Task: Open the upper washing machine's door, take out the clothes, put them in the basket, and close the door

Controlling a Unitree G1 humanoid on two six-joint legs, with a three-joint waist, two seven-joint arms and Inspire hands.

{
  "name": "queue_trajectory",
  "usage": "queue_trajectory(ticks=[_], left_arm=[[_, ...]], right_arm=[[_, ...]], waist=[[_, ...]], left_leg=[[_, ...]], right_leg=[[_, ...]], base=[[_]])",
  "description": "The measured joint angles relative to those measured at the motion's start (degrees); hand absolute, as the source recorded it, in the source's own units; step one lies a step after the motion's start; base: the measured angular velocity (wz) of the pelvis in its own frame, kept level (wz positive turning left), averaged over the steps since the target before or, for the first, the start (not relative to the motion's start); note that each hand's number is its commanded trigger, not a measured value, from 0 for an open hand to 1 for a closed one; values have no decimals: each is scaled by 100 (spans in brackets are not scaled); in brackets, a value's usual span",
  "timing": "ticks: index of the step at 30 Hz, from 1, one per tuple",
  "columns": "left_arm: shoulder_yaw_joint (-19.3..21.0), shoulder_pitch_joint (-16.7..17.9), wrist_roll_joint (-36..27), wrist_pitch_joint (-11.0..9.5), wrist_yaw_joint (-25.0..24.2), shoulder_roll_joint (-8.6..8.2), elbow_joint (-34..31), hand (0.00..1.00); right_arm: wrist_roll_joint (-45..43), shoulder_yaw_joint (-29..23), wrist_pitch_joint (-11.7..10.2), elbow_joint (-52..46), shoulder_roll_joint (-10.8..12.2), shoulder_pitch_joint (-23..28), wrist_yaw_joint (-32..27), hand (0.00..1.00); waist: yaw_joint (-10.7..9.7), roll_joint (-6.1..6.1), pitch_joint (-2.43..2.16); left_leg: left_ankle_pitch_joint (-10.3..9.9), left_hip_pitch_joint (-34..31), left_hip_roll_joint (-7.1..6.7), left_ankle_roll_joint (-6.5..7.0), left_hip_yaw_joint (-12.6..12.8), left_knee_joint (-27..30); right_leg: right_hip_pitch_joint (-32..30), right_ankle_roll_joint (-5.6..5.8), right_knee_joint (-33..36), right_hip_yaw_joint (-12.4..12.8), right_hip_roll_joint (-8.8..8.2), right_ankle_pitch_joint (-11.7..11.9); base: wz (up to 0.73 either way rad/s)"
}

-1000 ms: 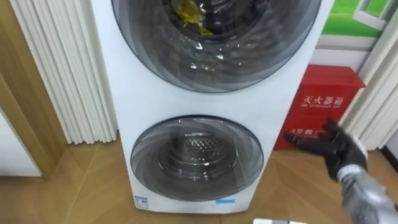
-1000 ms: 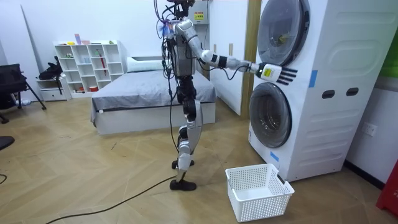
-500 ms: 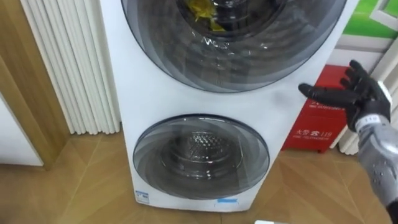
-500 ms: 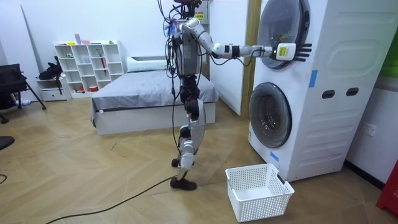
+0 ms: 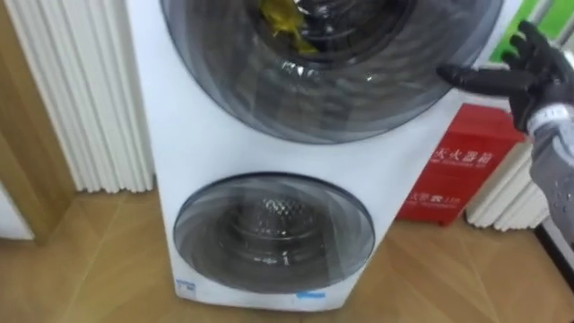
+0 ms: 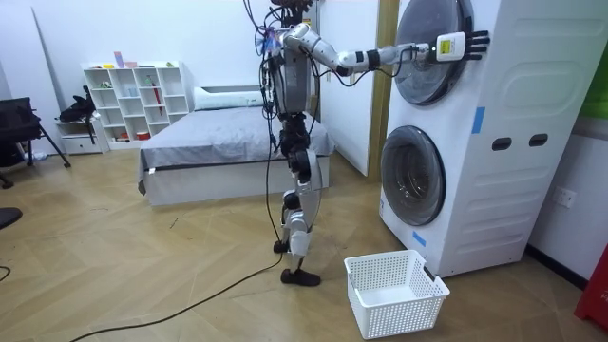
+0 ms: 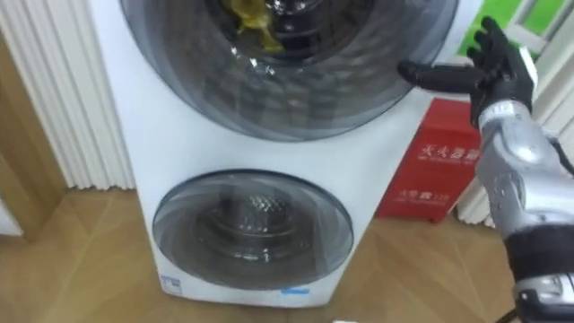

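The washer (image 5: 179,152) has two closed doors (image 5: 273,235), with one yellow cloth (image 5: 280,22) behind the upper. The right hand (image 5: 525,67), fingers spread, is at the washer's upper right, and one basket (image 6: 394,294) stands before it.

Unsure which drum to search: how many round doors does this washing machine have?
2: the upper door, with yellow cloth behind its glass, and the lower door beneath it. Both look shut; none seems hidden.

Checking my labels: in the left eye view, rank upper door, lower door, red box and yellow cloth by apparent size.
1. upper door, though cropped
2. lower door
3. red box
4. yellow cloth, partly cut off
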Motion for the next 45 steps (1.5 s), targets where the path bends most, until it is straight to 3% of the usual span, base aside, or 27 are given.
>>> queue_trajectory(ticks=[3,10,17,23,31,38,43,45], left_arm=[[-2,30,0,10,-4,-46,3,0],[-3,112,0,19,0,-8,-6,0],[-5,143,-5,16,33,-8,-32,0],[-59,151,-9,15,52,-8,-47,0],[-191,47,-13,9,15,55,-48,0],[-377,-185,-12,11,7,88,-53,0],[-523,-139,-13,6,8,124,-45,0],[-501,-30,-7,-26,27,137,-54,0]], right_arm=[[0,65,11,143,0,-137,110,0],[72,65,93,184,-2,-196,20,0],[42,117,148,184,-1,-196,-62,0],[-507,282,175,153,0,-196,-72,0],[-623,736,241,-121,24,-195,-270,0],[-880,797,603,-789,217,-193,-568,0],[-1197,799,808,-1253,323,-139,-679,0],[-1247,797,945,-1806,342,122,-682,0]], waist=[[22,6,8],[53,-10,-5],[53,-47,-38],[61,-6,-63],[164,45,-63],[155,53,-59],[155,53,-59],[186,55,-60]], left_leg=[[-8,-44,-77,49,-20,8],[9,-163,-74,25,-189,86],[14,-157,-78,23,-182,113],[13,-148,-76,22,-170,89],[13,-66,-55,22,-22,48],[13,-72,-49,22,55,52],[14,-43,-33,23,192,21],[14,36,-18,23,212,-17]], right_leg=[[10,7,1,-67,-73,-111],[5,-26,32,-244,-75,-182],[6,-30,38,-237,-76,-180],[1,-30,29,-206,-62,-180],[-46,-44,124,-67,-59,-188],[-158,-53,213,43,-51,-213],[-217,-62,218,176,-27,-208],[-212,-73,225,114,-19,-201]], base=[[6],[12],[0],[-1],[-11],[-9],[-17],[-28]])
